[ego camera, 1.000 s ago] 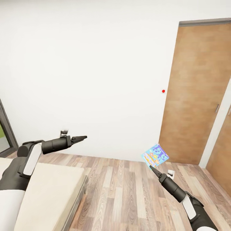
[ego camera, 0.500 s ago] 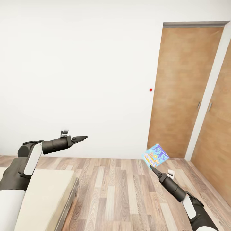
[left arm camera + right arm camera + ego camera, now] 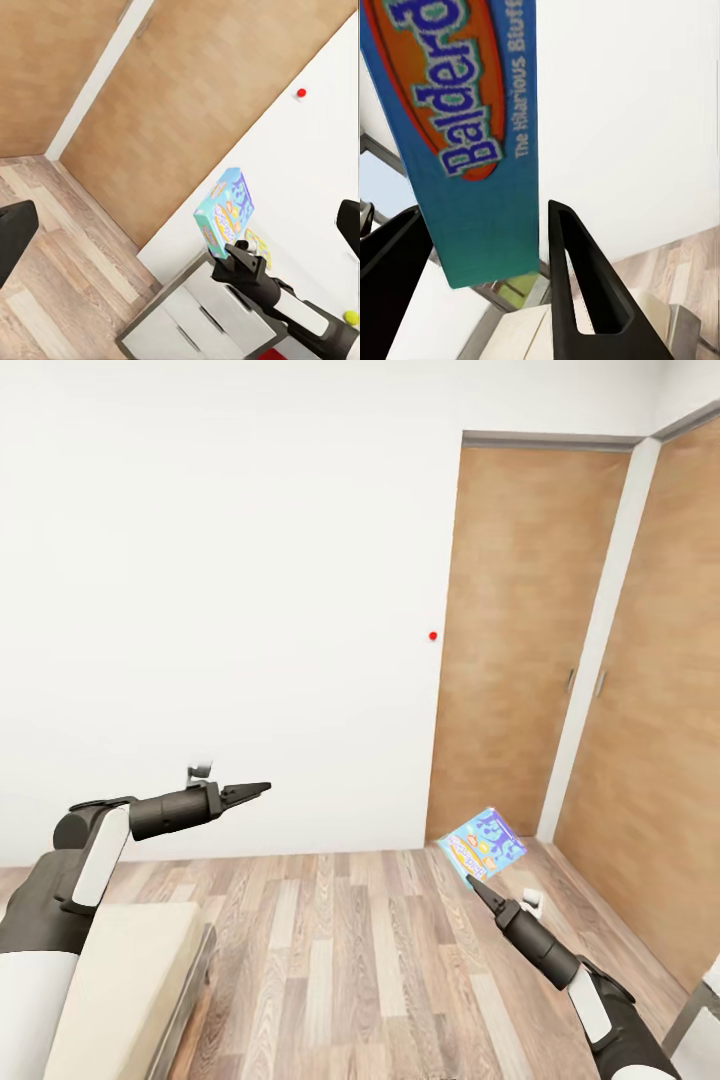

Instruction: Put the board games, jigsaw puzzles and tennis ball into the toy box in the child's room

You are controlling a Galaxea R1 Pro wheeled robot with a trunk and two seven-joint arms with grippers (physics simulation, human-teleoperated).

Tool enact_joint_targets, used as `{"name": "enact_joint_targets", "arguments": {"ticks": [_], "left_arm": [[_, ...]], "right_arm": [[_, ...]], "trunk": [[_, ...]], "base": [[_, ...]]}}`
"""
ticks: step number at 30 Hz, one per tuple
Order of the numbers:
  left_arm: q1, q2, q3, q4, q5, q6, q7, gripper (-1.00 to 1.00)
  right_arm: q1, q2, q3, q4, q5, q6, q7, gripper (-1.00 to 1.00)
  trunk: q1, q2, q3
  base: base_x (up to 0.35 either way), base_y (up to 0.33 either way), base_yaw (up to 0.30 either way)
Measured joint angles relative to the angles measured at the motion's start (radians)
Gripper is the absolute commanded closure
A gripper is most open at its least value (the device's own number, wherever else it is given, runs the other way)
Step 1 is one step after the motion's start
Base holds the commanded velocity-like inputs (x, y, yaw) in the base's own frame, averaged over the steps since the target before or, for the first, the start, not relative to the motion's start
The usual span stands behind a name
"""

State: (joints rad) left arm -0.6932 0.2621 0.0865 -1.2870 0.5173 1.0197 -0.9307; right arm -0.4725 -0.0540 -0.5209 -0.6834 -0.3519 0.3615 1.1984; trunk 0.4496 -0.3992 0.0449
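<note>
The right pincer grips a small flat blue game box, the "Balderdash" board game, by its lower edge and holds it up in the air above the wood-plank floor. Its glossy cover shows cartoon art and an orange oval logo; from the right wrist, the box's thin spine sits clamped between the two black, tapered fingers.

The left pincer reaches out level over the bed, its slim dark tips spread wide apart with nothing between them. The bed shows a plain beige mattress corner on a grey frame.

Ahead stands a smooth white wall with a small red dot on it, beside two matte, tan wooden doors.

From the left wrist, the desk shows white-grey drawer fronts, with a yellow-green tennis ball on it.
</note>
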Motion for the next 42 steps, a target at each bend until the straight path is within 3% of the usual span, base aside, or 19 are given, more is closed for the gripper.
{"name": "enact_joint_targets", "arguments": {"ticks": [20,34,42], "left_arm": [[0.000,-0.001,-0.001,-0.002,0.002,0.001,-0.004,-1.00],[0.000,-0.001,-0.002,-0.002,0.002,0.002,-0.001,-1.00],[0.000,-0.001,-0.001,-0.002,0.002,0.001,-0.003,-1.00]], "right_arm": [[0.000,-0.001,-0.001,0.001,0.001,0.000,0.000,1.00],[0.001,0.000,0.000,0.002,0.000,-0.006,0.002,1.00],[0.001,0.001,-0.055,0.002,0.000,-0.010,0.004,1.00]], "trunk": [[0.000,0.000,-0.012],[-0.001,0.000,-0.021],[0.000,0.000,-0.023]], "base": [[0.004,0.006,-0.229],[0.248,0.114,-0.207],[0.169,0.003,-0.040]]}}
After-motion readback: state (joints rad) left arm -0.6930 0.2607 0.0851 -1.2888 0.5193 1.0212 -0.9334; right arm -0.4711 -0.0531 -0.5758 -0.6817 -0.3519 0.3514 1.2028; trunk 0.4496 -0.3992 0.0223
